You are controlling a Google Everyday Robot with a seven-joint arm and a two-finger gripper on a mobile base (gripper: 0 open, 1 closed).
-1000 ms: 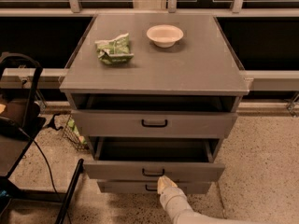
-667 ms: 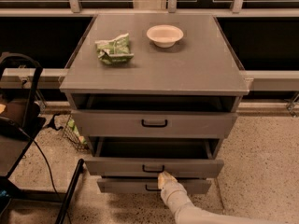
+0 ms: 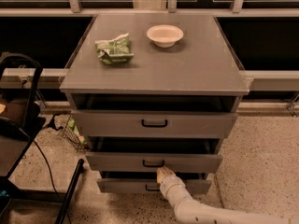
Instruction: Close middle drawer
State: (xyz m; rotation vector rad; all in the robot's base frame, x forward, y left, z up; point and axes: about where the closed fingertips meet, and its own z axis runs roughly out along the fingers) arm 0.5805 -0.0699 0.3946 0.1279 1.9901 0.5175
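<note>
The grey cabinet [image 3: 154, 69] has three drawers. The middle drawer [image 3: 187, 163], with a flat grey front and a small black bar handle [image 3: 153, 164], stands only slightly out from the cabinet. My gripper [image 3: 163, 173] reaches in from the lower right on a white arm [image 3: 196, 211] and its tip rests against the lower edge of the middle drawer's front, just right of the handle. The top drawer [image 3: 154, 123] and the bottom drawer [image 3: 121, 185] also stand a little out.
A white bowl [image 3: 165, 35] and a green crumpled bag [image 3: 114, 48] lie on the cabinet top. A black chair or cart frame [image 3: 21, 125] with cables stands at the left. Speckled floor [image 3: 261, 157] lies to the right.
The middle drawer has slid inward, showing much less of its dark inside. My gripper has moved forward with its front.
</note>
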